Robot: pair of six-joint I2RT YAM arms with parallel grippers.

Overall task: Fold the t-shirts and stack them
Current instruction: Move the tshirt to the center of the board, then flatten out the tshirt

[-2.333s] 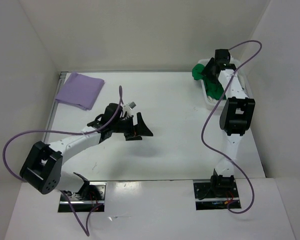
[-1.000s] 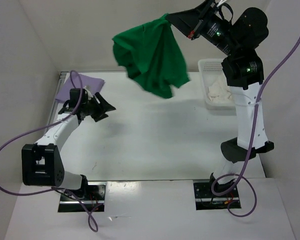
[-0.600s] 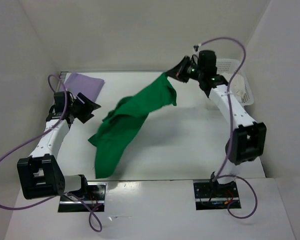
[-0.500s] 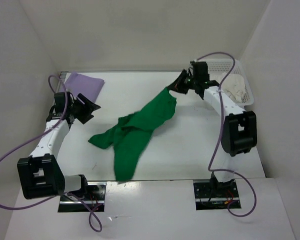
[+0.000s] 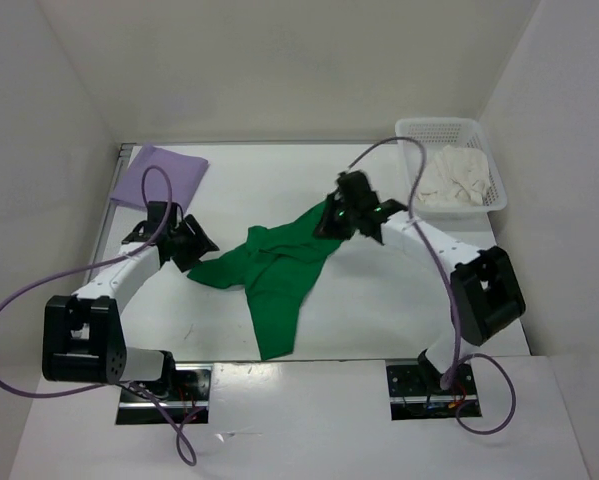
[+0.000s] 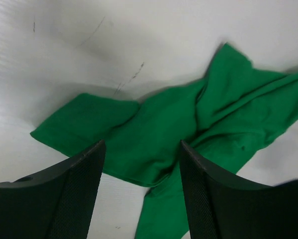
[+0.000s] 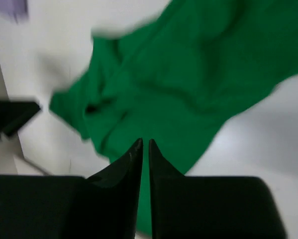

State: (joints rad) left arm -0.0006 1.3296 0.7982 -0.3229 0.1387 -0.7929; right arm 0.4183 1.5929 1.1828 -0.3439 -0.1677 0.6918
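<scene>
Lying limp just ahead of the spread left gripper (image 6: 142, 147), the green t-shirt (image 5: 274, 270) seemed light, best pinched at its hem; the right gripper (image 7: 144, 143) was shut, holding part of it up.

My left claw (image 6: 141, 149) is black, and just ahead of it lies a plain bright green shirt (image 6: 163, 124) on a glossy white table (image 6: 139, 40) with a few faint dark scuffs. My right claw (image 7: 145, 143) is black too, over the same unpatterned green. Beyond my left claw is a plain pale purple shirt (image 5: 161, 178). Beyond my right claw, a white mesh basket (image 5: 434, 128) holds a cream shirt (image 5: 457, 178). A purple cable (image 5: 19, 290) trails behind my left claw.
</scene>
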